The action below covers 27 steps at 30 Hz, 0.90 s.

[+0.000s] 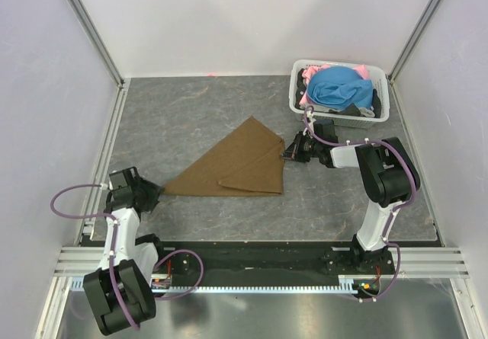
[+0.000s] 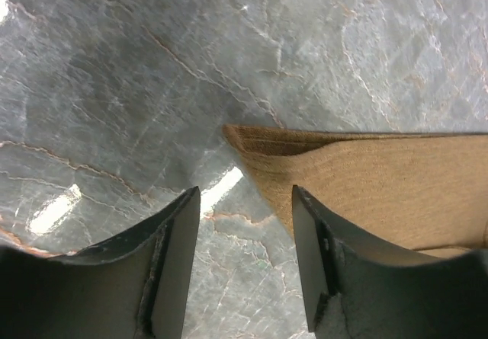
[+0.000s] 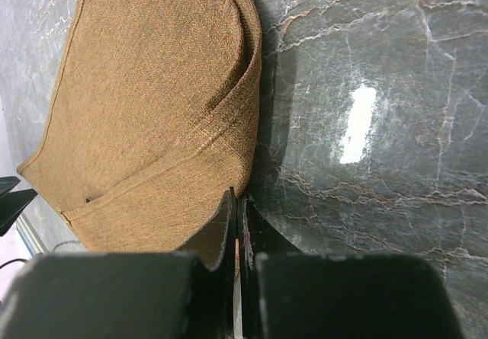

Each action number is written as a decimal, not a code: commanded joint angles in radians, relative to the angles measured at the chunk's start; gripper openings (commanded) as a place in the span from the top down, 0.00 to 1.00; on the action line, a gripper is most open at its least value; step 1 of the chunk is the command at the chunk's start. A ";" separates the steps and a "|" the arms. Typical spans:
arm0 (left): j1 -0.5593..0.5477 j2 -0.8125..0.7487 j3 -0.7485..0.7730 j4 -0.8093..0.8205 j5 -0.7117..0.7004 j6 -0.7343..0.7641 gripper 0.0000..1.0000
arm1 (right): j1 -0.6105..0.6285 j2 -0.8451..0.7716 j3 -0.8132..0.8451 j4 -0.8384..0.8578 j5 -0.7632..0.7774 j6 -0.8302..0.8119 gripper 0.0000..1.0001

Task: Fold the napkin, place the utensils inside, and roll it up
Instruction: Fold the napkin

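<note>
The brown napkin (image 1: 236,164) lies on the grey marble table, folded over into a rough triangle with a smaller flap on its right half. My right gripper (image 1: 288,155) is shut at the napkin's right corner, and in the right wrist view (image 3: 238,198) a sliver of the napkin (image 3: 152,103) shows pinched between the jaws. My left gripper (image 1: 156,193) is open and empty just short of the napkin's pointed left corner. In the left wrist view (image 2: 245,198) the napkin's tip (image 2: 366,179) lies just ahead of the right finger. The fork is out of view.
A white basket (image 1: 320,62) stands at the back right, just behind the right arm. It holds a blue cloth (image 1: 339,87) and a pink cloth (image 1: 313,72). White walls and metal rails enclose the table.
</note>
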<state>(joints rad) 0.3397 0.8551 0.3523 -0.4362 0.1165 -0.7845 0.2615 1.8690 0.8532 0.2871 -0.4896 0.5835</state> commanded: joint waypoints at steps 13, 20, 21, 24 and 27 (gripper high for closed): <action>0.059 0.035 -0.085 0.188 0.049 -0.087 0.51 | 0.002 0.028 -0.020 -0.029 -0.007 -0.004 1.00; 0.061 -0.020 -0.116 0.225 0.058 -0.110 0.57 | 0.001 0.039 -0.016 -0.029 -0.018 -0.004 1.00; 0.059 -0.031 -0.122 0.223 0.054 -0.108 0.57 | -0.001 0.041 -0.016 -0.029 -0.018 -0.004 1.00; 0.062 -0.042 -0.127 0.225 0.055 -0.110 0.53 | -0.001 0.045 -0.011 -0.029 -0.026 -0.002 1.00; 0.061 -0.036 -0.134 0.225 0.060 -0.113 0.52 | 0.001 0.051 -0.008 -0.031 -0.032 -0.002 1.00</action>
<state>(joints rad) 0.3935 0.8234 0.2306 -0.2348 0.1757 -0.8639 0.2577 1.8812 0.8532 0.3004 -0.5179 0.5919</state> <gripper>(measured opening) 0.474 0.009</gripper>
